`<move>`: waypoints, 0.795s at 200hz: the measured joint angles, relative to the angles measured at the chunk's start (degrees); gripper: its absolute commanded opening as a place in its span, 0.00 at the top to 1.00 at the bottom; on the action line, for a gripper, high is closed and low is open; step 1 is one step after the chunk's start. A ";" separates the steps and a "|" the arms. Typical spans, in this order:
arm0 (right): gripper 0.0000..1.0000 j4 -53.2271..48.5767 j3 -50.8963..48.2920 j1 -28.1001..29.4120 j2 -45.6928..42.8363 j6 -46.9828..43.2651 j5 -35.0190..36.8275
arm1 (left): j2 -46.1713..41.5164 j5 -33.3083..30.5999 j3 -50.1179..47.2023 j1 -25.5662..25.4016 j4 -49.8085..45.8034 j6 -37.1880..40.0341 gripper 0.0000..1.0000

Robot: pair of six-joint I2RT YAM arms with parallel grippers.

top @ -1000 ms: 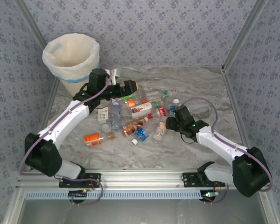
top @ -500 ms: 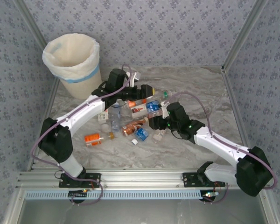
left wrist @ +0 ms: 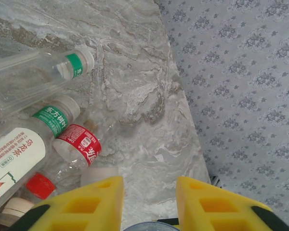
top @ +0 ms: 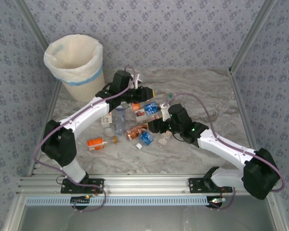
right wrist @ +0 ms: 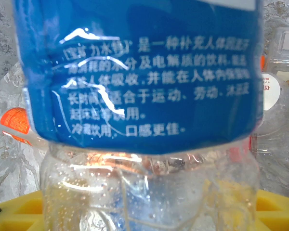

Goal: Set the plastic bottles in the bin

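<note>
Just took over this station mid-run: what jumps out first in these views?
A blue-labelled bottle looms in the right wrist view, clamped in the right gripper. On the overhead view, a heap of plastic bottles clutters the middle of the table, and the cream bin stands at the far left corner.

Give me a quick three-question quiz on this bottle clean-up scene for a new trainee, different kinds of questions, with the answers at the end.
1. True or false: the orange-labelled bottle lies on the table, outside the bin.
2. Multiple choice: the label on the bottle gripped in the right arm's jaws is A red, B blue, C green.
3. Short answer: what lines the bin?
Key: 1 true; 2 B; 3 a white bag.
</note>
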 measured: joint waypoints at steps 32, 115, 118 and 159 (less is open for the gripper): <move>0.42 0.13 0.00 0.20 0.00 0.61 0.50 | 0.00 -0.02 0.00 0.00 -0.02 -0.15 1.00; 0.00 -2.95 1.42 0.11 -0.42 0.04 1.64 | -0.57 -2.08 -0.02 -0.37 -1.90 2.67 1.00; 0.00 -3.26 1.42 0.11 -0.59 0.11 1.81 | -0.79 -2.45 -0.02 -0.33 -2.16 2.93 1.00; 0.00 -7.48 1.36 0.02 -5.27 1.09 8.44 | -4.44 -6.82 -0.13 1.68 -4.15 5.18 1.00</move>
